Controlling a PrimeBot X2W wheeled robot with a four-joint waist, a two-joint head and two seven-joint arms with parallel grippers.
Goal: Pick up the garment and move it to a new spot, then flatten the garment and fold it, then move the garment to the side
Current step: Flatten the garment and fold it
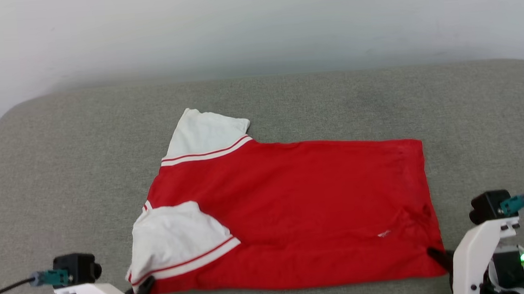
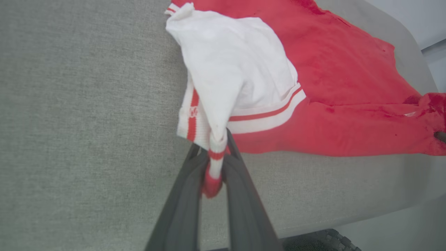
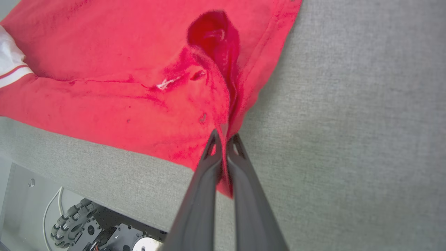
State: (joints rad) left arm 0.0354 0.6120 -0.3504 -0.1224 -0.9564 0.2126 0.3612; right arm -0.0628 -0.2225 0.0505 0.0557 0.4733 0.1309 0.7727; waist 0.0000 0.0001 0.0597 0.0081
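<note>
Two robot arms are gripping a red jersey-style shirt [image 1: 294, 209] that is lying spread across a grey padded surface [image 1: 61, 179], straight on the fabric and not in any bin or basket. The shirt's long side is running just inside the surface's near edge.

The left gripper [image 1: 145, 286] is pinching the striped trim of the white sleeve [image 1: 176, 236] closest to that edge. Its dark fingers [image 2: 181, 209] are drawn narrow, with a tuft of red and white cloth between them. The right gripper [image 1: 438, 254] is clamping the hem corner at the other end of the near edge. In the right wrist view its fingers [image 3: 198, 195] are almost together on a thin ridge of red cloth. The second white sleeve [image 1: 205, 132] is sticking out on the side away from the near edge.

Both holds are looking slight. The left one is catching mostly sleeve trim, so a pull may stretch the sleeve out while the body drags behind. The right one is biting only a narrow pleat, which could slip free under the shirt's weight. If one arm rises ahead of the other, the cloth is likely to bunch or twist. Since the shirt is lying so close to the near edge, a dropped corner could spill over it.
</note>
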